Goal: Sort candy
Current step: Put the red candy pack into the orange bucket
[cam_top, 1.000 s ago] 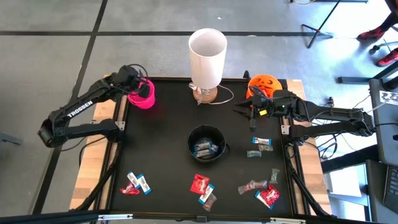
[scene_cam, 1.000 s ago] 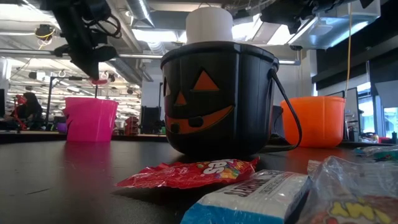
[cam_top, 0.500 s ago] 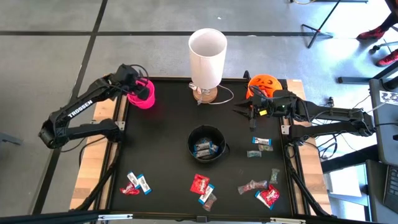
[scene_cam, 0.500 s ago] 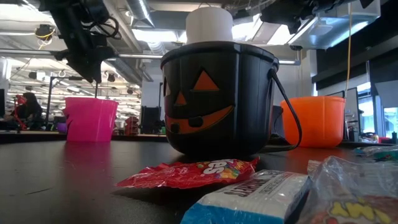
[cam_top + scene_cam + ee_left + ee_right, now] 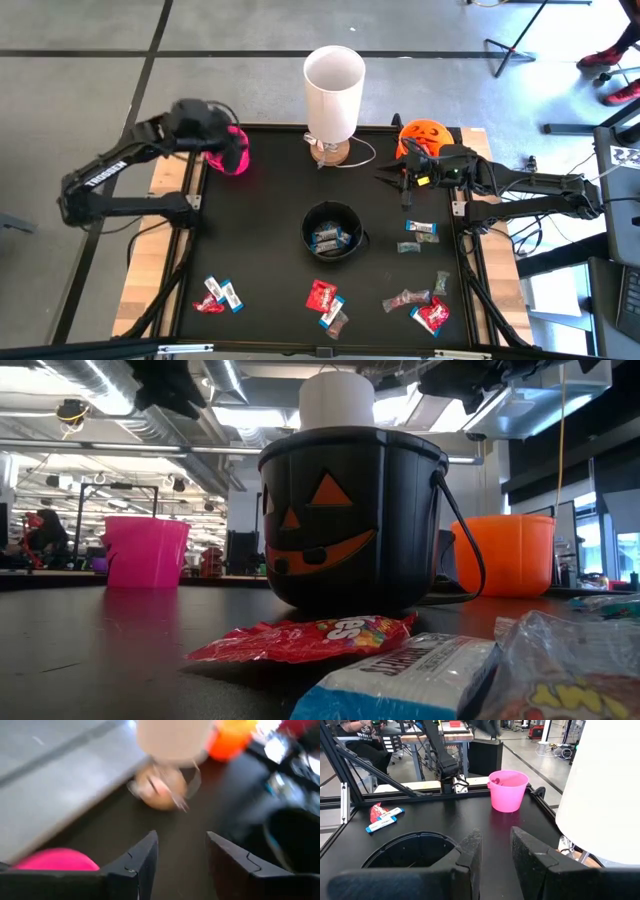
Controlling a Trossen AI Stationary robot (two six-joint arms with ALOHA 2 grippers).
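Note:
Candy lies in loose groups near the table's near edge: red and blue-white packets at left, in the middle and at right, with more by the right edge. A red packet lies close to the low view's camera. More pieces lie inside the black pumpkin bucket. My left gripper hangs open and empty, high over the pink cup. My right gripper waits open beside the orange pumpkin bucket, holding nothing.
A tall white cylinder on a round wooden base stands at the table's far edge, between the pink cup and the orange bucket. The black bucket sits mid-table. A dark frame runs along the table's left and right edges. A person sits in the room behind.
My left gripper has risen from just above the pink cup's rim to well above it, and has swung a little toward the table's middle. The small red piece at its fingertips a second ago is gone from them. My right arm has kept still.

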